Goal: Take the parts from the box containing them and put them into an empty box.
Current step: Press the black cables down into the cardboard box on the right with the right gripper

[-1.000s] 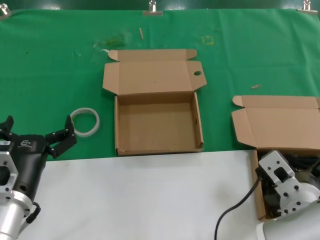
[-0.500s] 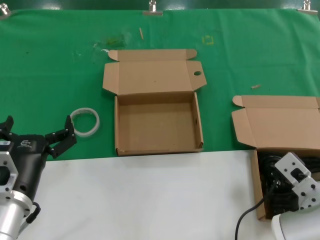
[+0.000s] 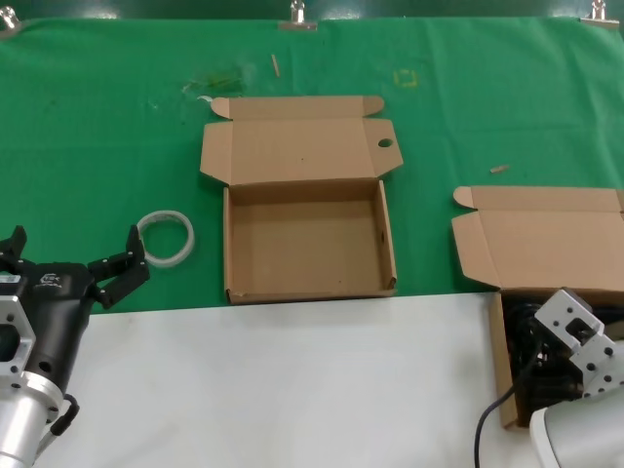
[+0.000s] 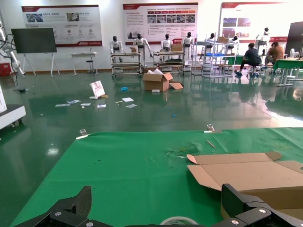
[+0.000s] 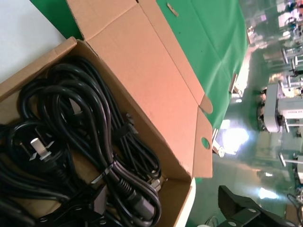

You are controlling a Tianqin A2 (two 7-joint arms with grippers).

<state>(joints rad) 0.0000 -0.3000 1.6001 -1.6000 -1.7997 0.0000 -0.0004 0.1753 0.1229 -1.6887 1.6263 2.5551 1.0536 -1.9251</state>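
Note:
The empty box [image 3: 226, 249] lies open at the middle of the green mat, its lid tab pierced by a round hole [image 3: 384, 143]. The box containing the parts [image 3: 546, 239] stands open at the right. Black coiled cords with plugs [image 3: 525, 327] fill it, and the right wrist view shows them close up [image 5: 90, 137]. My right gripper [image 5: 163, 217] is open just above the cords, over the box's right end; in the head view only its wrist [image 3: 577, 336] shows. My left gripper [image 3: 76, 239] is open and empty at the lower left.
A whitish translucent ring [image 3: 166, 237] lies on the mat just beyond my left gripper, and its edge shows in the left wrist view [image 4: 179, 220]. White table surface [image 3: 292, 380] runs along the front. Small scraps [image 3: 499, 168] lie on the mat.
My right arm has shifted to the right and down over the box of cords. The left arm, both boxes and the ring have not moved.

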